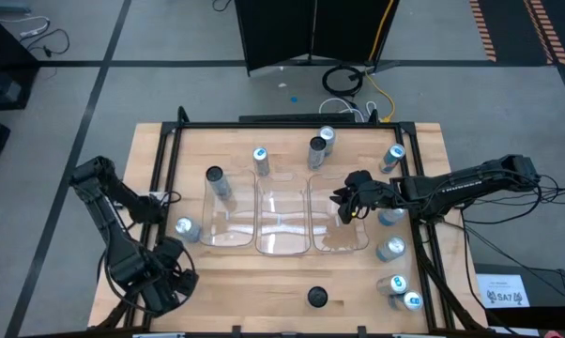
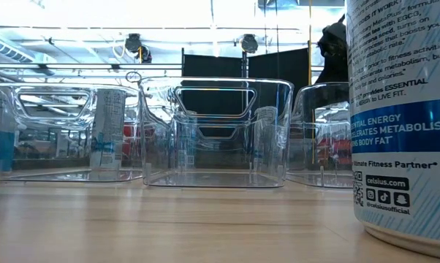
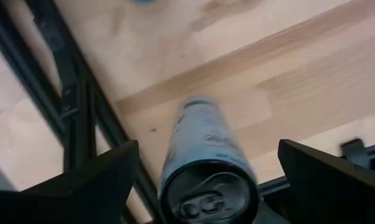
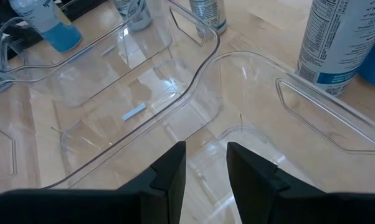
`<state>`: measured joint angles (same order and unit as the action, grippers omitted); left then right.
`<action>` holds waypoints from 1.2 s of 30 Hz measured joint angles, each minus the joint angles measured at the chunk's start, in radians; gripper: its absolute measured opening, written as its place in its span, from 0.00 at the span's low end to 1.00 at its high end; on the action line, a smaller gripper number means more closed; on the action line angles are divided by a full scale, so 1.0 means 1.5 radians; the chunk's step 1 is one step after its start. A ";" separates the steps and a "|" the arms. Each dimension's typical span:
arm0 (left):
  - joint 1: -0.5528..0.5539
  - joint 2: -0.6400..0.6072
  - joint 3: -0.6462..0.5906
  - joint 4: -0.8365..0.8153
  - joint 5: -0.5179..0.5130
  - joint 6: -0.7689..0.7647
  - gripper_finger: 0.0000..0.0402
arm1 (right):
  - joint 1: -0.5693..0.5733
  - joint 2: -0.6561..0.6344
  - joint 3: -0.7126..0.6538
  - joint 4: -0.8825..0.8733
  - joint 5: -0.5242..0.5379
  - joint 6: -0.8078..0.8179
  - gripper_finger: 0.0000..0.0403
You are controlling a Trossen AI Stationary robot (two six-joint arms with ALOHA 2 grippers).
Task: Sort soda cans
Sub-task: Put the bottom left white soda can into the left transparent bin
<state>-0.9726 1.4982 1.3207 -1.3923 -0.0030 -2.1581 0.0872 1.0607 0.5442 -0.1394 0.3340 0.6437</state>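
My left gripper [image 1: 166,280] hangs over the table's near left corner, pointing down, open. Its fingers stand on either side of an upright dark-topped soda can [image 3: 203,134] without touching it; in the high view the gripper hides this can. My right gripper [image 1: 346,203] hovers over the right clear tray [image 1: 343,246], its fingers [image 4: 175,168] drawn close together with nothing between them. Other soda cans stand about: a dark-topped one [image 1: 214,176] at the left tray, a blue-topped one [image 1: 261,158] behind the trays, and several [image 1: 392,248] along the right edge.
Three clear trays [image 1: 282,239] stand side by side mid-table. A dark-topped can [image 1: 317,298] stands at the near edge and looms at the right of the low view [image 2: 403,109]. A blue-topped can [image 1: 184,225] stands beside the left tray. A black frame [image 3: 81,124] borders the table.
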 joint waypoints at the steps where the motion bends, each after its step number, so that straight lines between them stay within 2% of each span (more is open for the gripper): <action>1: -0.001 0.000 -0.002 -0.001 0.008 0.000 0.97 | 0.000 0.000 0.000 0.000 0.000 0.000 0.27; 11: -0.023 0.003 -0.004 0.023 0.020 -0.025 0.96 | 0.000 0.000 0.000 0.001 0.000 0.003 0.27; 31: -0.028 0.018 -0.004 0.065 0.037 -0.025 0.71 | 0.000 0.000 0.000 0.001 -0.017 0.017 0.27; 36: -0.028 0.017 -0.004 0.064 0.036 -0.024 0.69 | 0.000 0.000 0.000 0.000 -0.017 0.017 0.27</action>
<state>-1.0153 1.5233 1.3140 -1.2970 0.0517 -2.1940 0.0872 1.0607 0.5442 -0.1388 0.3084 0.6697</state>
